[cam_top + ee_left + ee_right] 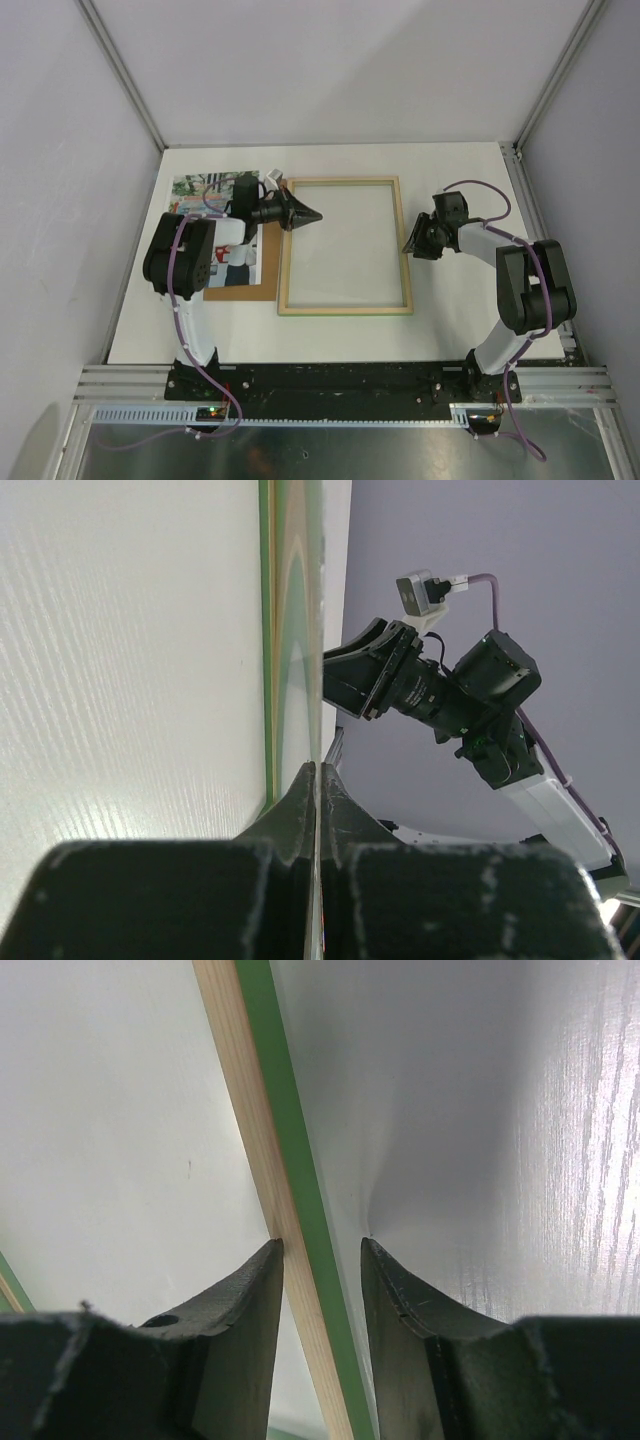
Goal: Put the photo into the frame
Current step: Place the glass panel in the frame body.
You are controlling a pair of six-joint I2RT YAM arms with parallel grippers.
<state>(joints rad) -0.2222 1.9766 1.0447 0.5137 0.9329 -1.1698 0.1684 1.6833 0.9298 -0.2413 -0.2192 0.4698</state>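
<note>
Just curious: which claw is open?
The right gripper: its fingers stand apart, straddling the right rail of the frame. The fingers of the left gripper are pressed together.

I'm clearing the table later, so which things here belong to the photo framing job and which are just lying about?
Part of the job:
the photo
the frame
the brown backing board, partly under the photo

Lying about:
nothing

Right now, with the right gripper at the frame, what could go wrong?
The right gripper straddles the frame at its right rail with jaws open; lifting now would probably leave it behind. The left gripper, shut, is held well above the frame and could push it askew only if lowered.
</note>
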